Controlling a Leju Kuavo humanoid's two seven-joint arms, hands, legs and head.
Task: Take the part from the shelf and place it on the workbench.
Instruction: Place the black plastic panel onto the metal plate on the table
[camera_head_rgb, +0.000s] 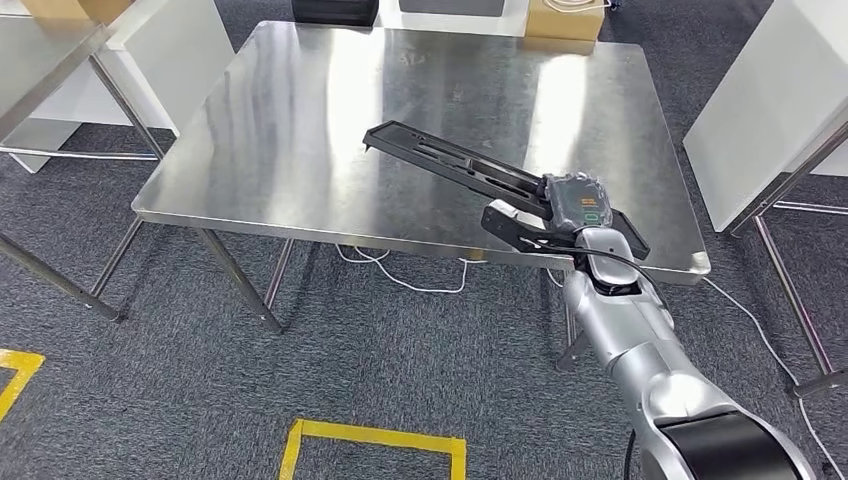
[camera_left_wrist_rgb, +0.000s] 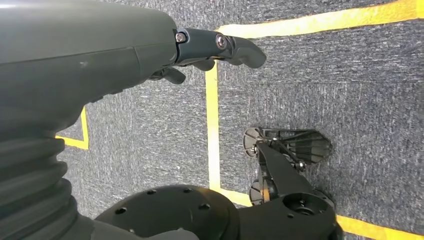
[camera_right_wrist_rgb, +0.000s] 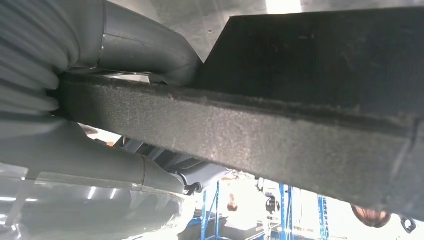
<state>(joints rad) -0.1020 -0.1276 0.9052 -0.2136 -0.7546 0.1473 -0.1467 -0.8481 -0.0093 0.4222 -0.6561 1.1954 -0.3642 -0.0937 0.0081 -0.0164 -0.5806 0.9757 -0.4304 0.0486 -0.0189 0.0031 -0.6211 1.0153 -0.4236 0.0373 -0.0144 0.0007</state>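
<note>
A long, flat black part (camera_head_rgb: 450, 162) stretches over the steel workbench (camera_head_rgb: 300, 150), its far end near the middle of the top. My right hand (camera_head_rgb: 572, 208) grips its near end by the bench's front right edge. Whether the part touches the top I cannot tell. Up close in the right wrist view, the part (camera_right_wrist_rgb: 280, 125) is a dark bar running across, held between the thumb (camera_right_wrist_rgb: 145, 47) and fingers. My left hand (camera_left_wrist_rgb: 150, 55) hangs over the carpet, its fingers (camera_left_wrist_rgb: 235, 47) open with nothing in them.
A second steel table (camera_head_rgb: 40, 60) stands at the far left, and white panels (camera_head_rgb: 760, 110) at the right. Cardboard boxes (camera_head_rgb: 565, 18) sit behind the bench. White cables (camera_head_rgb: 410, 280) lie under it. Yellow tape lines (camera_head_rgb: 375, 437) mark the grey carpet.
</note>
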